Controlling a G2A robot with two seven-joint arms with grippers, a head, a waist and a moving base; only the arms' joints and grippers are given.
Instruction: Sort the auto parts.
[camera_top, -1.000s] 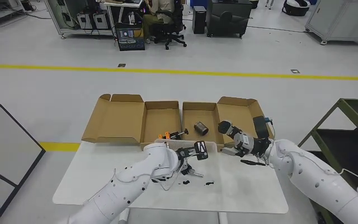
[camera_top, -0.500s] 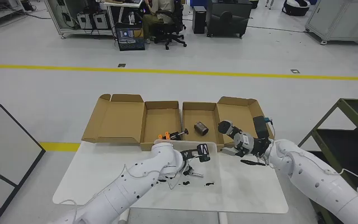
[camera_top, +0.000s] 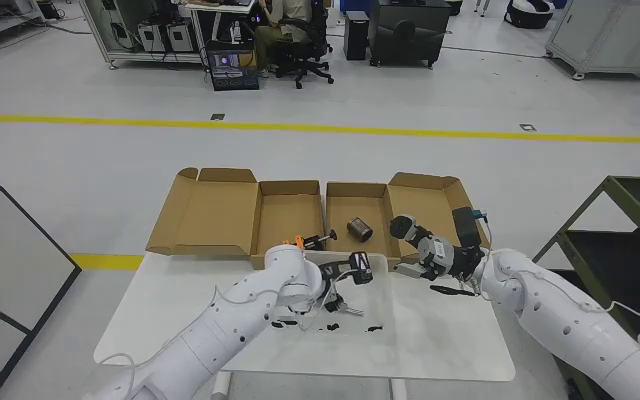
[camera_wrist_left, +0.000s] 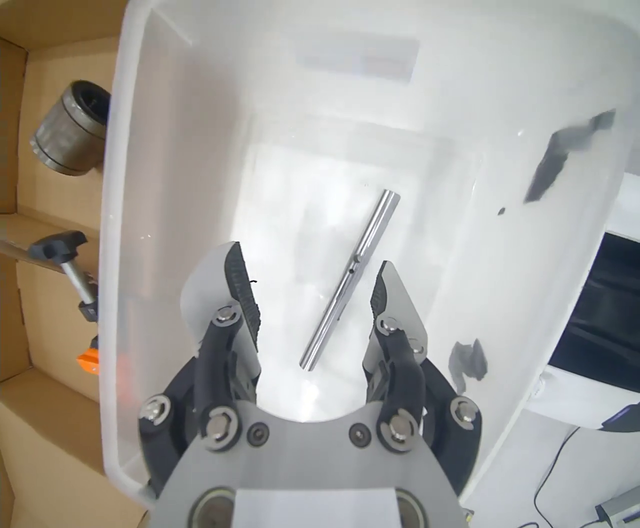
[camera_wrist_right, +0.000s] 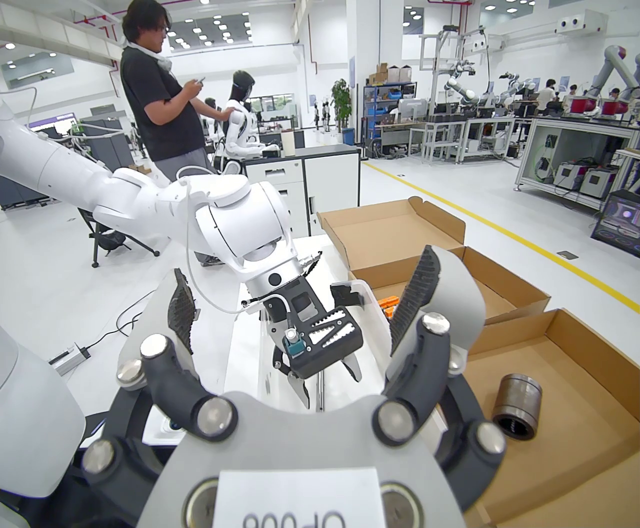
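Two cardboard boxes are lying open along the far edge of the table, at the middle of the top view, apparently serving as the bins for sorted parts. The left cardboard box is holding a T-handle tool with an orange fitting, resting close to its near wall. Just right of that, at the centre of the frame, a translucent white bin is sitting on the table as the supply, and one steel shaft is lying slantwise on its floor. The left gripper is hanging inside the bin over that shaft, fingers spread wide and gripping nothing. One finger is standing to each side of the shaft, which looks like lining up for a pinch across its width. How far above the shaft it is hanging cannot be told. Further right, the right cardboard box is holding a cylindrical bushing on its side. At the right of the frame the right gripper is hovering beside that box, wide open and empty, probably keeping clear of the bin.
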